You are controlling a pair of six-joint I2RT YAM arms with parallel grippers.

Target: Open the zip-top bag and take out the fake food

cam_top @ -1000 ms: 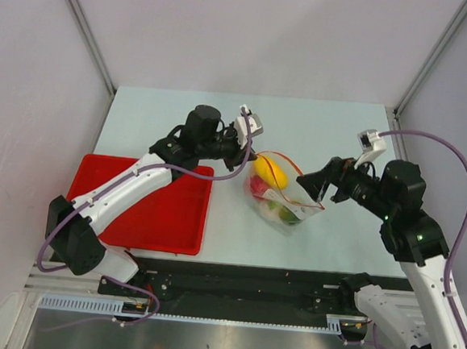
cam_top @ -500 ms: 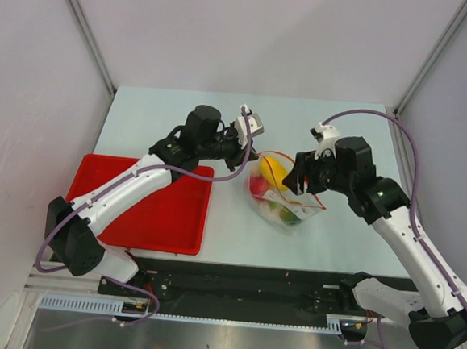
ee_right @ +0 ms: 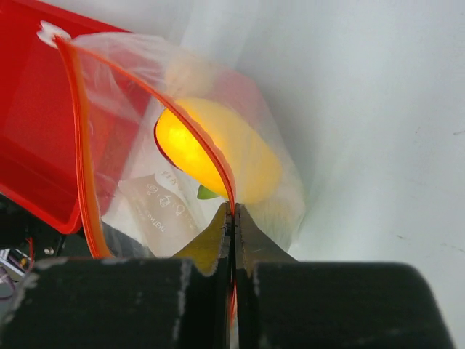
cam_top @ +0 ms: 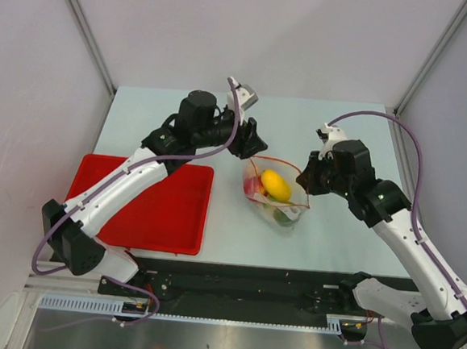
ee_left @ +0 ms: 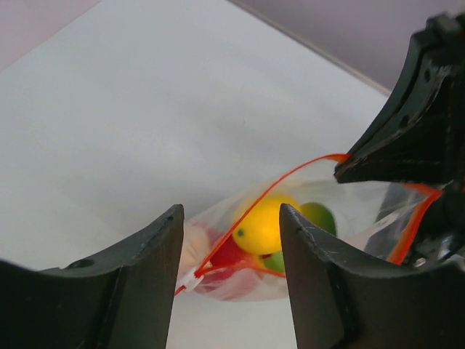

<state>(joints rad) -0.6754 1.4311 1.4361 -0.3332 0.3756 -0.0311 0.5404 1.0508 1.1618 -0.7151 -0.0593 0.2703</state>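
Red zip strip (ee_right: 190,138) is nipped between the fully closed fingers of the right pincer (ee_right: 232,212), which has the zip-top bag (cam_top: 274,198) by the lip on its own side. The bag and the fake food (cam_top: 275,185) sit just ahead of and below those fingers, with the mouth gaping upward. The left pincer (ee_left: 231,218) stands partly open and holds nothing. The end of the free lip lies just below it, between its fingers, and the strip runs away ahead toward the right pincer. By my judgement the left arm is the nearer one to that lip, and its fingers already straddle the strip's line.
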